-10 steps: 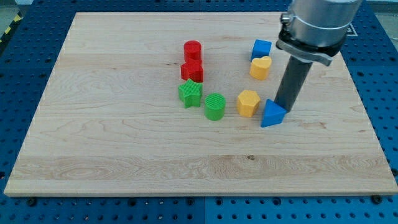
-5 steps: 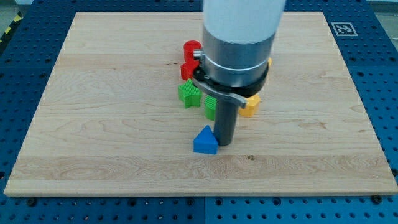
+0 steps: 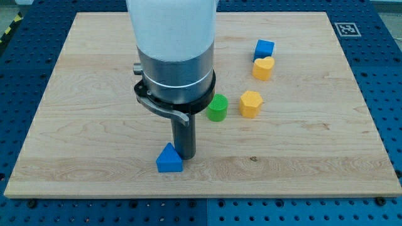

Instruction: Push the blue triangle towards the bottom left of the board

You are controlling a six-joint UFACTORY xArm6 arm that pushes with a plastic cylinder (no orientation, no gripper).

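The blue triangle [image 3: 169, 159] lies on the wooden board [image 3: 81, 125] low in the view, somewhat left of centre and close to the board's bottom edge; my tip [image 3: 185, 155] stands just beside it on the view's right, seemingly touching its right flank (the contact line is too fine to confirm); the arm carries no claw, only the dark rod, so there is nothing to stand apart or together. Above the rod the arm's broad grey and white body [image 3: 174, 56] covers the middle of the board; to its right a green cylinder [image 3: 217, 108] shows beside a yellow hexagonal block [image 3: 250, 103]; further toward the view's top right a yellow heart-shaped block [image 3: 263, 68] sits just below a blue cube [image 3: 264, 48], the two nearly touching; the board rests on a blue perforated bench [image 3: 25, 44].
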